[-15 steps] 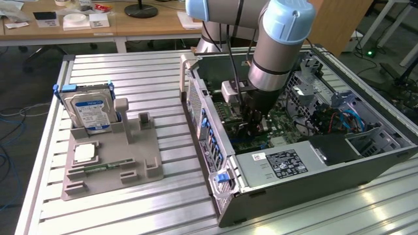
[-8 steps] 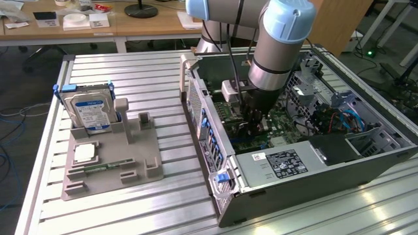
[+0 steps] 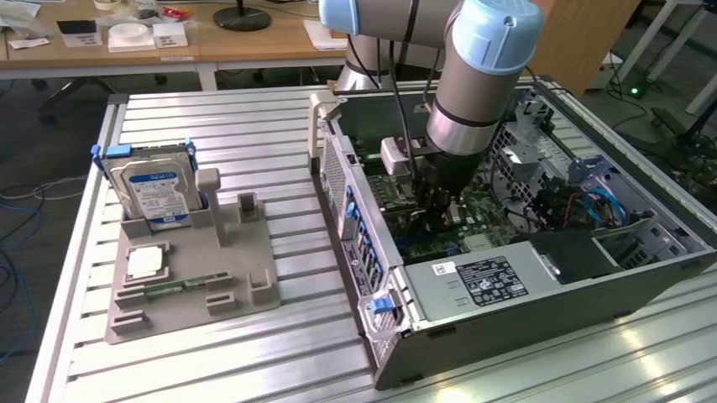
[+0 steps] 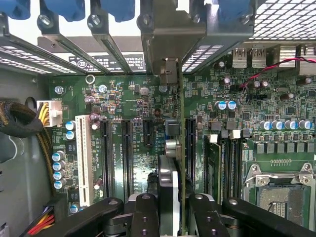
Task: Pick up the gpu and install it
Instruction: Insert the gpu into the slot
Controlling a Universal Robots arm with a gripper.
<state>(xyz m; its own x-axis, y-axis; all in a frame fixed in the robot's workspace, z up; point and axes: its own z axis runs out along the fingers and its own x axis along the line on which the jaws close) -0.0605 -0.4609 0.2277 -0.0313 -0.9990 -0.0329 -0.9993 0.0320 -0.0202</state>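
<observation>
- Jaws (image 4: 174, 210) clamped on thin green edge-on gpu card (image 4: 181, 148), upright.
- Green motherboard (image 4: 123, 133) with black slots lies just beyond the jaws, inside open grey computer case (image 3: 538, 294).

A ribbed metal table (image 3: 224, 134) is carrying the work. A grey holder tray (image 3: 196, 277) is lying on it toward the exterior view's left, and an open computer case (image 3: 538, 294) is resting toward the right.

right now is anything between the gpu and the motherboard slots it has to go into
Nothing visible does. The thin green-edged gpu card stands edge-on in the black end effector, right over the long black expansion slots of the green motherboard inside the open grey computer case.
</observation>
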